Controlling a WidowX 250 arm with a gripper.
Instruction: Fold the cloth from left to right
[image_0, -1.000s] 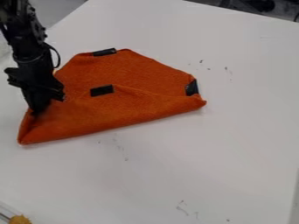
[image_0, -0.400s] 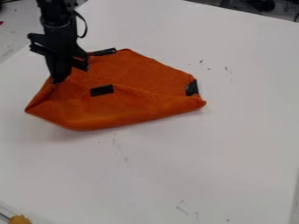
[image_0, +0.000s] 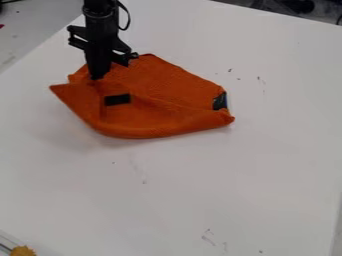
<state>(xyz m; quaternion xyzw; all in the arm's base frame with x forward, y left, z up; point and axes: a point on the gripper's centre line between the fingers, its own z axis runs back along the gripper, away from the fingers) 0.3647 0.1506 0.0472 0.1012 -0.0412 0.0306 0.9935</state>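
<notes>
The tool (image_0: 97, 76) pinches orange cloth (image_0: 167, 85) on a scuffed white table (image_0: 180, 185), dark clutter (image_0: 298, 6) beyond.

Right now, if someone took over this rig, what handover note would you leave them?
Gripper: shut on the orange cloth, at its upper left.
Cloth: on the white table, its near side bulging, a pointed corner out at left; dark patches at its middle and right end.
Done: cloth gripped, partly folded over.
Left: likely carry the held part rightward, lay it down, release.
</notes>
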